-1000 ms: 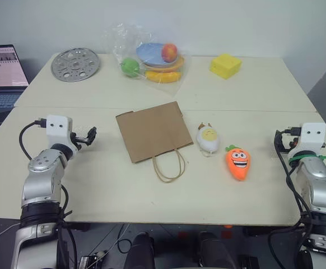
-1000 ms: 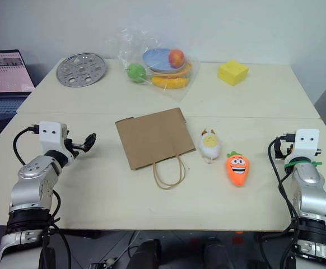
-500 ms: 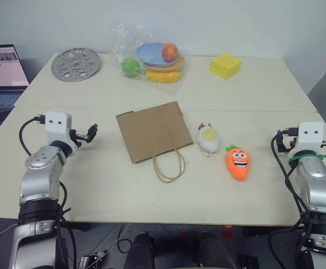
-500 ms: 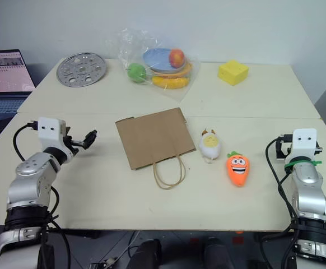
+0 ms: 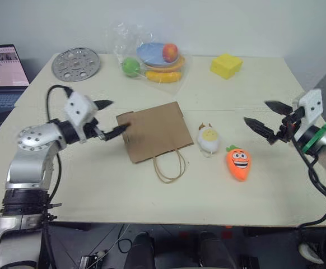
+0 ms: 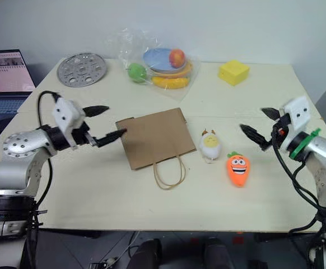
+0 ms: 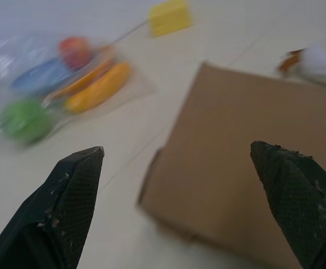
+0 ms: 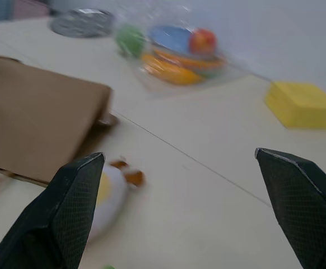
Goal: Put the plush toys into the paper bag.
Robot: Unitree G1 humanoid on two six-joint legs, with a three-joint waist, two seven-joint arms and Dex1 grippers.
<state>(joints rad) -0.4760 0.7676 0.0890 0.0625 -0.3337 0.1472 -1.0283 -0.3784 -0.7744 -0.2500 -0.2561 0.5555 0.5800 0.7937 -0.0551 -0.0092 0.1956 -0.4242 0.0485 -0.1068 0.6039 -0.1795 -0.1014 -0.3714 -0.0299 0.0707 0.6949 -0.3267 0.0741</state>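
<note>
On the table (image 5: 96, 185), the paper bag (image 5: 153, 130) lies flat with its thin loop handles (image 5: 170, 165) stretched toward the robot. The left gripper (image 5: 111, 118) hangs just beside the bag's left edge, its two black fingers spread wide and holding nothing; the nearer fingertip sits over the bag's upper left corner, though whether it touches the paper cannot be told. In the left wrist view the bag fills the space between and ahead of the spread fingers, with the egg toy (image 7: 325, 56) beyond it.

The right gripper (image 5: 263, 115) is raised above the table on the right side, its fingers also spread wide and empty, aimed inward toward the toys. The egg toy (image 5: 208, 138), white with a yellow face, lies just beside the bag's right edge, ahead of the right gripper's fingers and apart from them. The carrot toy (image 5: 237, 162), orange with a grin and a green top, lies near the egg on the robot's side and below the right gripper, not touched by it.

Well beyond both grippers, at the far side of the table, sit a round metal plate with holes (image 5: 75, 64), a clear bag of plastic fruit (image 5: 152, 59) and a yellow block (image 5: 226, 65). A laptop (image 5: 1, 75) stands off the table's left end.
</note>
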